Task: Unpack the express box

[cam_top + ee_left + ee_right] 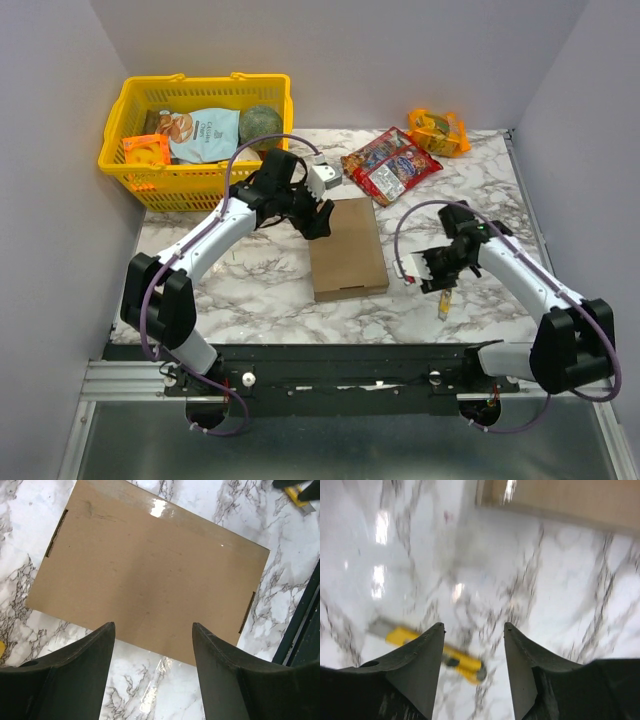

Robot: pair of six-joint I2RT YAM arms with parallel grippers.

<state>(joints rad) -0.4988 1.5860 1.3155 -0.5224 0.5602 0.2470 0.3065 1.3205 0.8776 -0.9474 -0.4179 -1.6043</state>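
Observation:
The express box [347, 248] is a flat brown cardboard mailer lying closed on the marble table's middle; it fills the left wrist view [150, 575]. My left gripper [322, 215] is open and empty, hovering over the box's far left edge [152, 630]. My right gripper [432, 268] is open and empty to the right of the box, above the table [474, 627]. A yellow utility knife [444, 302] lies on the table just below it, also showing blurred in the right wrist view [440, 652]. A corner of the box shows at the top of that view [560, 497].
A yellow plastic basket [262, 95] with snack bags and a green round item stands at the back left. Red snack packets [390, 165] and an orange packet [438, 132] lie at the back right. Walls close both sides.

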